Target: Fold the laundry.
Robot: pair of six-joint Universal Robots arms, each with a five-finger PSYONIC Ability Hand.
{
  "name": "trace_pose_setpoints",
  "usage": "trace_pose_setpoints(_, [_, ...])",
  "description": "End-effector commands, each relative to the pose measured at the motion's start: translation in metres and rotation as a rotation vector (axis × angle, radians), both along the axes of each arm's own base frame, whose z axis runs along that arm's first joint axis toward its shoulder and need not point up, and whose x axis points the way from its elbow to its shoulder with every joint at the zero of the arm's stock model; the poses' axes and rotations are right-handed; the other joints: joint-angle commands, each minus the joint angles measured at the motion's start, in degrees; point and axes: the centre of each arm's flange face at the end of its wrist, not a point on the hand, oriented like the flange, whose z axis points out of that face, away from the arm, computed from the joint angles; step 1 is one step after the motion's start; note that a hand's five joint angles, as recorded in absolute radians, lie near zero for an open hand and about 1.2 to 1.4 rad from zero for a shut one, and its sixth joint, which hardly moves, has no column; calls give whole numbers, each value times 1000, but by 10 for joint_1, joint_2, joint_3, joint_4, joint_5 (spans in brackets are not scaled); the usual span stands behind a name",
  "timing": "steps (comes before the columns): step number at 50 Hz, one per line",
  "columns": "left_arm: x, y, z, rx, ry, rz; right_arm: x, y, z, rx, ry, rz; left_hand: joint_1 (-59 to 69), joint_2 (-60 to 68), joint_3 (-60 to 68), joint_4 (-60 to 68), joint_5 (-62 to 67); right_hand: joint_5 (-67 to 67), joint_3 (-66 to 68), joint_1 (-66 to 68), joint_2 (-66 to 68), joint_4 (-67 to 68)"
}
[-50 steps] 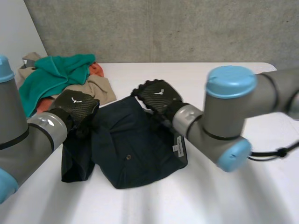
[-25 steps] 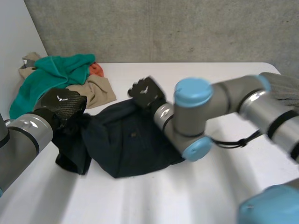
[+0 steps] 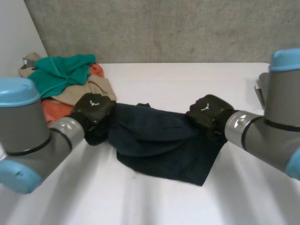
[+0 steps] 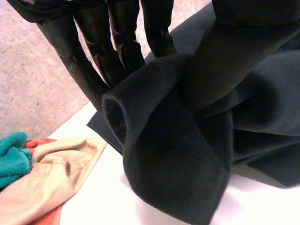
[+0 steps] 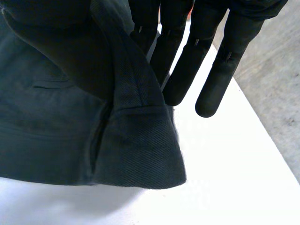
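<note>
1. Teal cloth tops a laundry pile at the far left of the white table. Under it lie a beige garment and an orange cloth. Grey concrete wall behind.
2. Left hand sits just right of the pile, close to the beige garment, back of the hand up. It is clamped on the left end of the dark navy garment.
3. Left wrist view: its fingers run nearly straight behind a bunched, rolled fold of navy fabric, and the fold is pinched between them and the thumb. The bunch hangs under the palm. Beige, teal and orange cloths lie on the table beside the fingertips.
4. Dark navy garment is at the table's middle, stretched between the two hands. Its upper edge is taut and raised; the rest drapes onto the table towards the near edge, with one corner pointing near-right.
5. Right hand is at the garment's right end, back of the hand up, gripping the fabric.
6. Right wrist view: its fingers are straight and slightly spread. A hemmed, seamed edge of the garment is pinched between them and the thumb and hangs below the palm. Bare white table past the fingertips.
7. Hands are well apart and about level with each other. The grey arms with light-blue caps come in from the near left and near right.
</note>
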Motion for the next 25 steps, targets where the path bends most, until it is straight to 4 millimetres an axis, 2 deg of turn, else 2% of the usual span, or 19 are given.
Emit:
trace_pose_setpoints(1, [-3,-20,-12,9,-135,84,5,-24,-31,2,-21,-59,68,47,52,46,67,130,120,164,129,117])
trace_pose_setpoints(2, [-2,-13,-13,34,-201,87,5,-25,-34,5,-26,-64,-38,-59,-53,-59,-38,130,120,164,129,117])
trace_pose_setpoints(4, [1,-6,-15,60,-264,88,6,-25,-34,4,-35,-66,-118,-139,-133,-139,-118,130,120,164,129,117])
trace_pose_setpoints(9, [10,2,-1,47,-324,134,7,-23,-35,4,-53,-62,-188,-210,-204,-210,-189,130,120,164,129,117])
trace_pose_setpoints(14, [20,3,39,-38,-180,232,11,-17,-31,-16,-63,-45,-340,-361,-355,-361,-340,130,120,164,129,117])
trace_pose_setpoints(19, [24,-8,56,-56,-27,262,12,-12,-31,-14,-60,-33,-419,-440,-434,-440,-420,130,120,164,129,117])
trace_pose_setpoints(21, [20,-16,52,-29,1,239,13,-9,-30,-15,-61,-28,-422,-443,-438,-444,-423,130,120,164,129,117])
trace_pose_setpoints(25, [15,-27,27,86,-37,212,13,-9,-28,-21,-64,-26,-422,-444,-438,-444,-423,130,120,164,129,117])
